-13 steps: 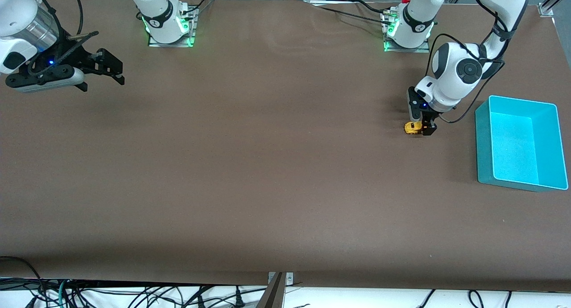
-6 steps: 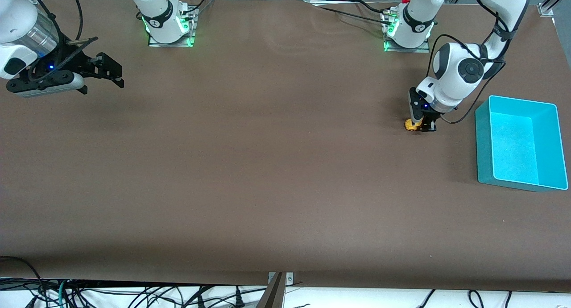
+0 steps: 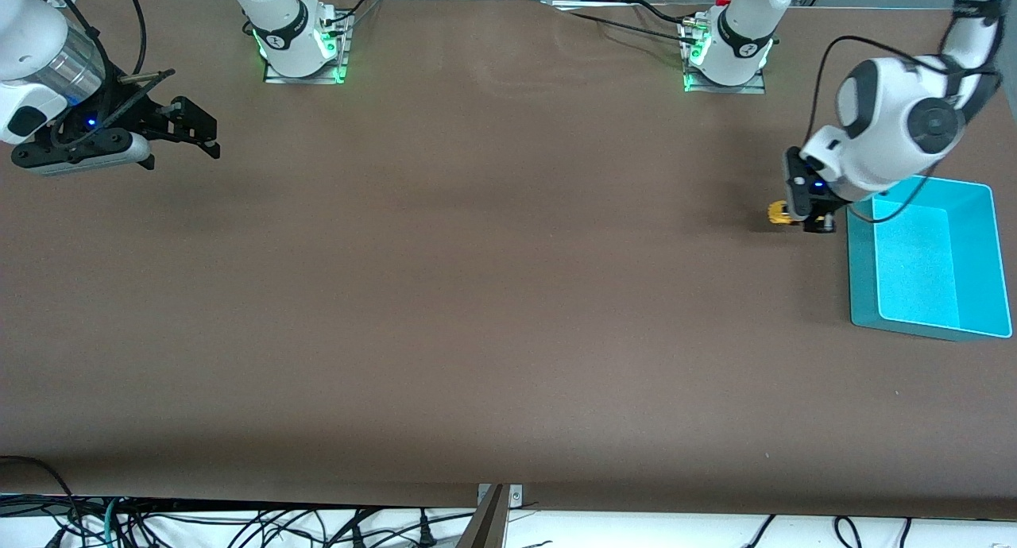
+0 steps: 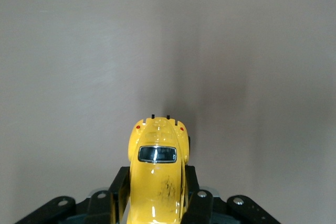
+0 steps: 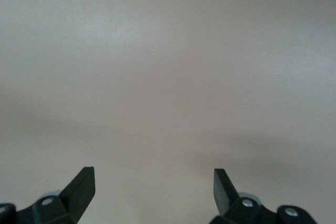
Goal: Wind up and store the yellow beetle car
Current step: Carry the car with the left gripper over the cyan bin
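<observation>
My left gripper (image 3: 804,218) is shut on the yellow beetle car (image 3: 779,214) and holds it up over the brown table, just beside the teal bin (image 3: 860,250). In the left wrist view the yellow beetle car (image 4: 157,177) sits clamped between the two black fingers (image 4: 119,190), its rear window facing the camera. My right gripper (image 3: 184,131) is open and empty, waiting above the table at the right arm's end. In the right wrist view my right gripper (image 5: 154,184) shows only bare table between its fingertips.
The teal bin has nothing in it and stands at the left arm's end of the table. The two arm bases (image 3: 300,44) stand along the table's edge farthest from the front camera. Cables hang off the nearest edge.
My left gripper has lifted the yellow beetle car off the table and carried it toward the teal bin. The right arm has barely moved.
</observation>
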Robot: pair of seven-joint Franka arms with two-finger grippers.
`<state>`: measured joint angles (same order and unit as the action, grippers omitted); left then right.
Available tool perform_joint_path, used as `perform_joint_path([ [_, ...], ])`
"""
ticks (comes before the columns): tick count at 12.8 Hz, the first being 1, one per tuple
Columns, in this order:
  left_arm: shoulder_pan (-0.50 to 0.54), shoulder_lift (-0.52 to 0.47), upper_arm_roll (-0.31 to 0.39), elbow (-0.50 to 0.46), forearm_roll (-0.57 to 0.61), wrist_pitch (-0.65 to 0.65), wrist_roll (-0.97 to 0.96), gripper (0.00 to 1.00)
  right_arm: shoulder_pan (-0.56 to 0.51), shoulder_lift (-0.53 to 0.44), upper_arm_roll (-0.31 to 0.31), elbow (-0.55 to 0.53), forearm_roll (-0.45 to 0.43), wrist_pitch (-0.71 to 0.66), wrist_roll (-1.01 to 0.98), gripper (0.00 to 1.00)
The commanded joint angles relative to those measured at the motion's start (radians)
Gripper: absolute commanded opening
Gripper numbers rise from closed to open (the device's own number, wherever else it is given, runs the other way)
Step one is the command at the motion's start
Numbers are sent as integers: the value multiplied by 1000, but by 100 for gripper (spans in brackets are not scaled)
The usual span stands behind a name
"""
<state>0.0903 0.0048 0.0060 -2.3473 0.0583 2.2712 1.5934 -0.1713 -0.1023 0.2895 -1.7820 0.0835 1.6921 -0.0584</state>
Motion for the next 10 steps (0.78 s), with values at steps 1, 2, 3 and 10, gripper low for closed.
perform_joint_path([
  [1,92,78,2,147,18,-53,156,6,-4,4,8,24,-13,-8,8,100],
  [2,147,107,3,184,18,-53,221,6,-4,4,8,24,-13,-8,9,100],
  [3,172,124,12,206,18,-53,273,6,-5,4,8,24,-13,-9,8,100],
  [10,328,311,71,295,3,-21,484,8,-2,3,10,24,-13,-11,6,100],
])
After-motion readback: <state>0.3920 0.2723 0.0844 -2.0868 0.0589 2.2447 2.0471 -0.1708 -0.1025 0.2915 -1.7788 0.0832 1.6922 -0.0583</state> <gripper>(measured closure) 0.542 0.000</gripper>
